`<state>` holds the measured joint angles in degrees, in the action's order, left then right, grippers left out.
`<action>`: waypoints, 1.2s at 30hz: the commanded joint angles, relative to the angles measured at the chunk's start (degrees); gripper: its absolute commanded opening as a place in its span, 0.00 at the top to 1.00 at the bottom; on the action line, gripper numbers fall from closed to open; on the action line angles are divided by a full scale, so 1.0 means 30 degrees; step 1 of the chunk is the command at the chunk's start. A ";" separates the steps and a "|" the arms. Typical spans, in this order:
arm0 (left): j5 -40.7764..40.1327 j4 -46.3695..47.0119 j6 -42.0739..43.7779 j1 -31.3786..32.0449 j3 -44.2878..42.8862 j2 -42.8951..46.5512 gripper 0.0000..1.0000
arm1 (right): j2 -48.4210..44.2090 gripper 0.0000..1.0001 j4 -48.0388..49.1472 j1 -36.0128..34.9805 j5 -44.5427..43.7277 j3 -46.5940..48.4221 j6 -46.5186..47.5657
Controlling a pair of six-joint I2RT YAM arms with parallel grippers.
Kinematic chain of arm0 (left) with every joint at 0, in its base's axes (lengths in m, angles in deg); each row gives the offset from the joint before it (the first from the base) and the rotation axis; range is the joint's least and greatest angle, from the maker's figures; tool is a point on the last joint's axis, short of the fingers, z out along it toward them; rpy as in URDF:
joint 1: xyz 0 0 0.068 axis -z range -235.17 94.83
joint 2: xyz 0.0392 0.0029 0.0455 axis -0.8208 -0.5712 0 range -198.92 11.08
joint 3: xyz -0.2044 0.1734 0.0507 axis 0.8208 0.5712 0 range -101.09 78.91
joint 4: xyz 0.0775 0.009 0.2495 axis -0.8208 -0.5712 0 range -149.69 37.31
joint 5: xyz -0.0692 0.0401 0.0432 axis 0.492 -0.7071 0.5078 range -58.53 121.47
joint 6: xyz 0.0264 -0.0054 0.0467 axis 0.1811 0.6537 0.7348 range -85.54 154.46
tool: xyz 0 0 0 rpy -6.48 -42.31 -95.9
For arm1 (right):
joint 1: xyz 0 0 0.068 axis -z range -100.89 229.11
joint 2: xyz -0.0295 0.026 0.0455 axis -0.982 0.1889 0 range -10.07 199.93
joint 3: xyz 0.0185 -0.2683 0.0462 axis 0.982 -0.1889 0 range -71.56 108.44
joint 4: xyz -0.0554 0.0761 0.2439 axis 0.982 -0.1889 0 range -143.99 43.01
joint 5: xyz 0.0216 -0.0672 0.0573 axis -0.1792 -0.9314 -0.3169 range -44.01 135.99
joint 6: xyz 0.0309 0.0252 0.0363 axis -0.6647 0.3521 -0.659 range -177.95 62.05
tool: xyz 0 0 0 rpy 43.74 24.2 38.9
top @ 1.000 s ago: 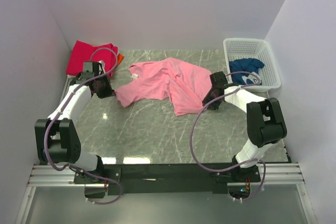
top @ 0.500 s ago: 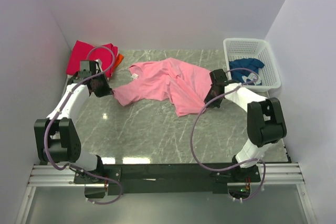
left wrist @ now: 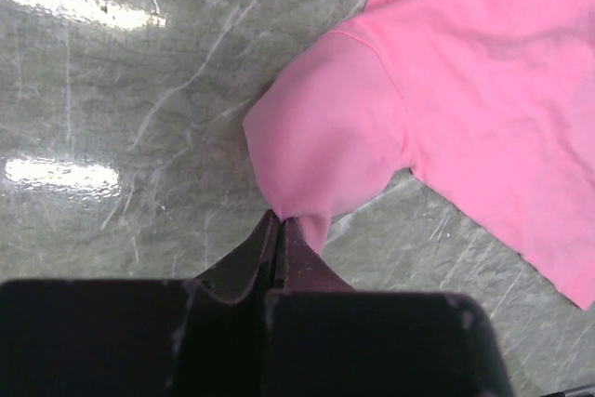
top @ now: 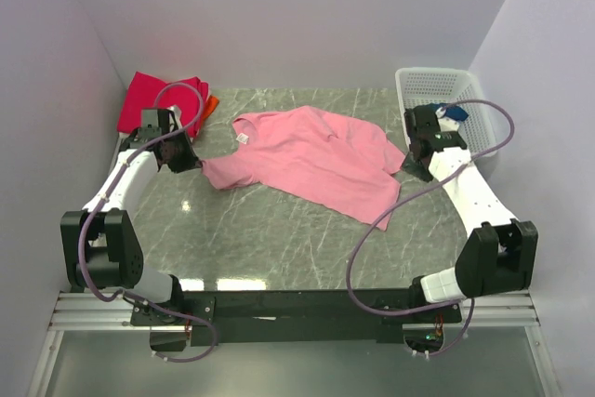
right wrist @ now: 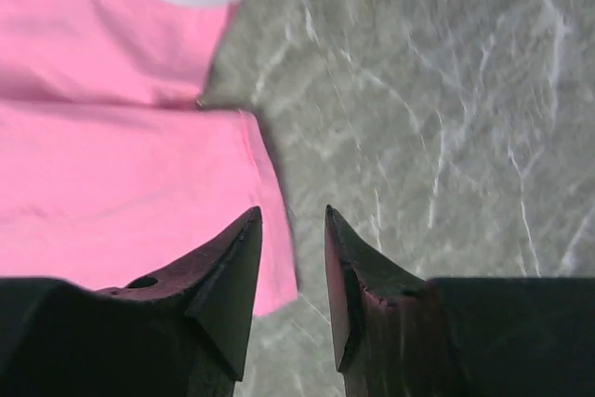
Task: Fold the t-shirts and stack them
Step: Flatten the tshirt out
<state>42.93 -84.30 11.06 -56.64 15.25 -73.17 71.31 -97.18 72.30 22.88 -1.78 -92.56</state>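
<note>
Where the pink t-shirt (top: 311, 160) lies: spread mid-table (top: 279, 239), slightly wrinkled.
My left gripper (left wrist: 278, 222): clamped tight on one sleeve tip.
My right gripper (right wrist: 291, 215): jaws parted, empty, above the shirt's bottom hem.
Advice: I should grip the hem squarely, then tension evenly and low.

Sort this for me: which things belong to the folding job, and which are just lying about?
Job: pink t-shirt, sleeve in the left gripper; magenta-red t-shirt and orange t-shirt, back left.
Lying about: white mesh basket, back right.
</note>
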 commanded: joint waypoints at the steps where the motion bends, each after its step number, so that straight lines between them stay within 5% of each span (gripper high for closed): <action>1: 0.0952 0.0723 -0.0052 -0.0065 0.0564 0.0601 1.00 | -0.1748 0.59 -0.0353 -0.0367 0.1069 -0.1890 -0.0064; 5: 0.1100 0.0783 -0.0082 -0.0065 0.0887 0.0748 1.00 | -0.3454 0.59 0.1670 -0.0484 0.5346 -0.5520 -0.0705; 12: 0.1744 0.0959 -0.0228 -0.0065 0.1180 0.0720 1.00 | -0.5359 0.59 0.3603 -0.1158 0.7000 -1.0131 -0.2115; 36: 0.1627 0.0841 -0.0169 -0.0065 0.1239 0.0778 1.00 | -0.2138 0.59 0.5918 -0.1158 0.7000 -1.1246 -0.2291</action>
<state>47.08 -82.88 10.77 -56.64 18.73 -72.62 65.87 -80.70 69.11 44.89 -34.11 -98.85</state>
